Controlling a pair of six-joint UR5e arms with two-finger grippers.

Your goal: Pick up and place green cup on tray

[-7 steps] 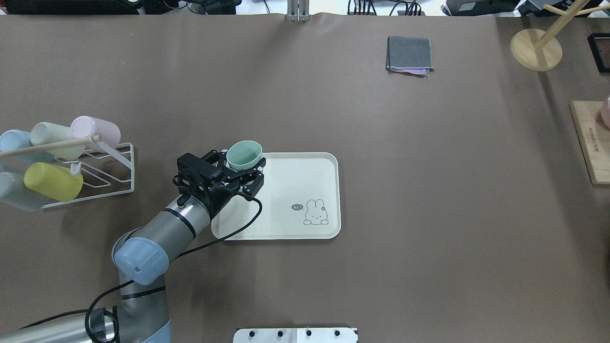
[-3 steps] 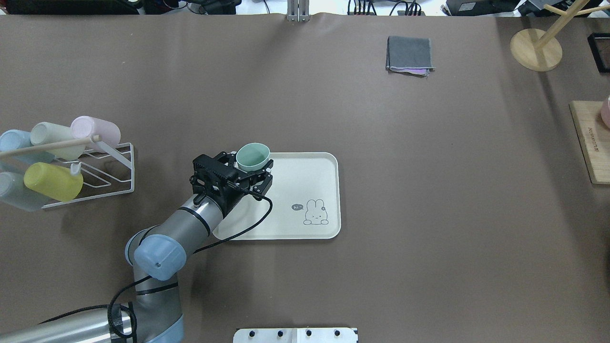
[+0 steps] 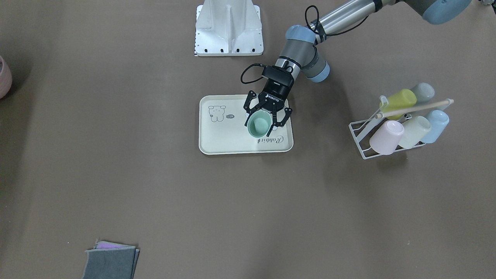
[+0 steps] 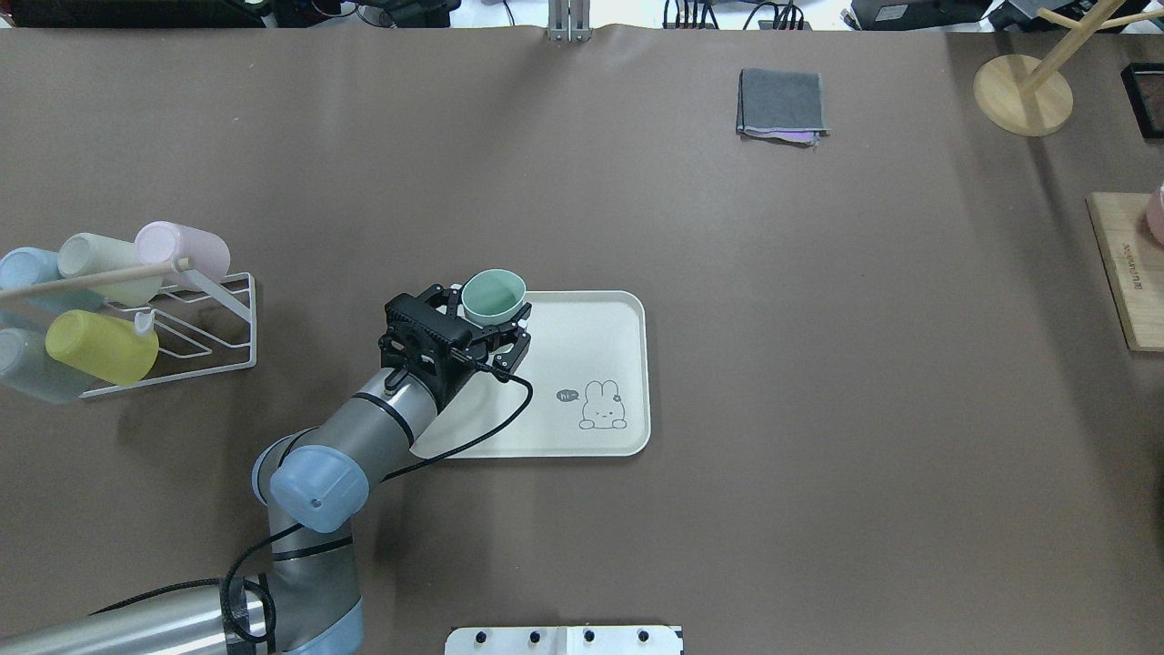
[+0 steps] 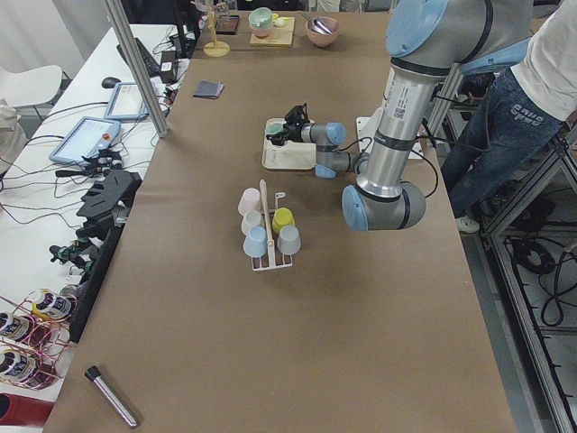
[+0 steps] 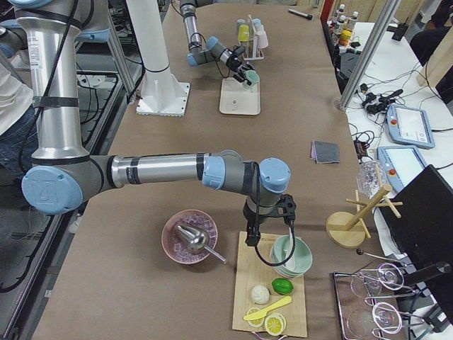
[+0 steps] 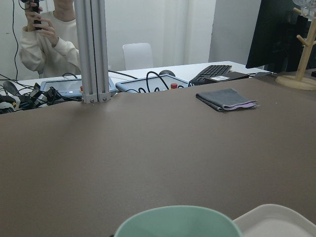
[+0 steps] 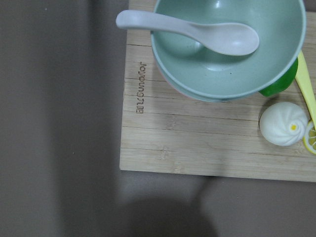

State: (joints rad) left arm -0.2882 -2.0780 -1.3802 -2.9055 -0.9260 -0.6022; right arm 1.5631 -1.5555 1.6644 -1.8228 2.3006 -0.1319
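Observation:
The green cup (image 4: 492,294) is a pale mint tumbler, mouth up, held in my left gripper (image 4: 492,318), which is shut on its sides. It hangs over the far left part of the cream tray (image 4: 582,337). In the front view the cup (image 3: 257,126) sits between the fingers of the left gripper (image 3: 264,123), over the tray (image 3: 221,135) by the "Rabbit" lettering. The left wrist view shows the cup rim (image 7: 173,222) and a tray corner (image 7: 276,219). My right gripper (image 6: 269,237) hovers over a wooden board; it is open.
A white wire rack (image 4: 214,314) with several pastel cups stands left of the tray. A folded grey cloth (image 4: 782,105) and a wooden stand (image 4: 1023,91) lie far right. The wooden board (image 8: 197,148) carries a green bowl with spoon (image 8: 227,44).
My left gripper has carried the green cup to the right, from the tray's left edge to further over the tray. The cup is tilted about as before.

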